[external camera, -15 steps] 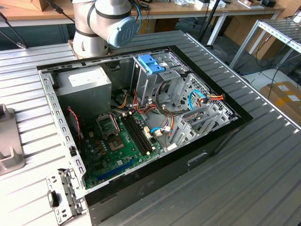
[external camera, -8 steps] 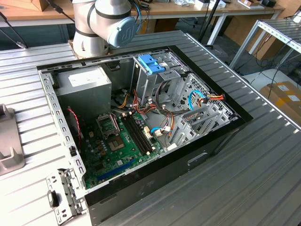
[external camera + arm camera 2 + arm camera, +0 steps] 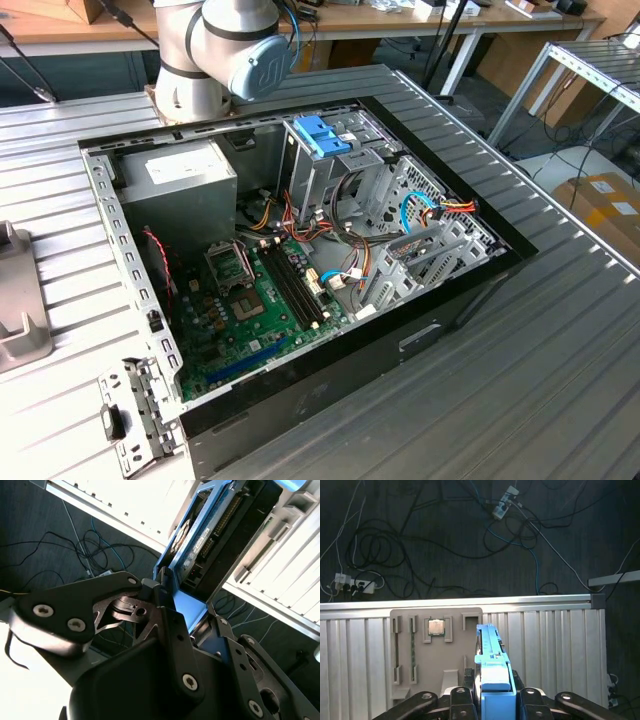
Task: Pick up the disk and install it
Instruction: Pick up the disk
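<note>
Exterior view: I look obliquely down into the computer case (image 3: pixel 300 400). Both wrist views sit close behind the gripper (image 3: pixel 492 680) and share the disk (image 3: pixel 490 647) (image 3: pixel 220 535).

Disk (image 3: pixel 202 537), blue bracket, gripped on edge

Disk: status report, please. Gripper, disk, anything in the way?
Gripper shut on the disk. Disk held edge-on, by the grey tray. Loose cables lie across the open case.

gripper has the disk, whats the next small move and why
Probably carry the disk toward the open computer case and its drive cage. In the first wrist view the gripper is shut on the disk's blue bracket, with the parts tray and table edge beyond it, not the case.
</note>
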Motion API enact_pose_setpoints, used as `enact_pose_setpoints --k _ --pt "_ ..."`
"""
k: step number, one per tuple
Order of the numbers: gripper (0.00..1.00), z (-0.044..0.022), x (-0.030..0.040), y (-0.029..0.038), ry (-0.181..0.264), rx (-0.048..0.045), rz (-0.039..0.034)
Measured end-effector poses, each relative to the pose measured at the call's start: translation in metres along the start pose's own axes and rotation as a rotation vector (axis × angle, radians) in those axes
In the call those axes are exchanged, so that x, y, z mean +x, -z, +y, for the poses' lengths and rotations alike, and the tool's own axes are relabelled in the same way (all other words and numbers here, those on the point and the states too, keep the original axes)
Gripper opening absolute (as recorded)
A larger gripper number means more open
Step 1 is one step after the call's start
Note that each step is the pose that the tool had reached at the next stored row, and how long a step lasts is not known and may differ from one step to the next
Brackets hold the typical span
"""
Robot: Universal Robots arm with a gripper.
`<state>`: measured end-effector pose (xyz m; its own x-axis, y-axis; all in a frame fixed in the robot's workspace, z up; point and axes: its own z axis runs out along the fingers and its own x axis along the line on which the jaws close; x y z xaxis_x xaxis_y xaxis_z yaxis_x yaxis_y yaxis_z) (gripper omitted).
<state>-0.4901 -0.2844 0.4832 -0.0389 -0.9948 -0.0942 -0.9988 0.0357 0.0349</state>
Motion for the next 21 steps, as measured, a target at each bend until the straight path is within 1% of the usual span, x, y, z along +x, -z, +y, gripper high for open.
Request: enact_pose_setpoints --k 10,21 --pt "0.37 0.0001 -0.0004 0.0046 0.0 0.0 -0.0004" --pt "0.37 0.0004 -0.0012 0.0132 0.0 0.0 -0.0013"
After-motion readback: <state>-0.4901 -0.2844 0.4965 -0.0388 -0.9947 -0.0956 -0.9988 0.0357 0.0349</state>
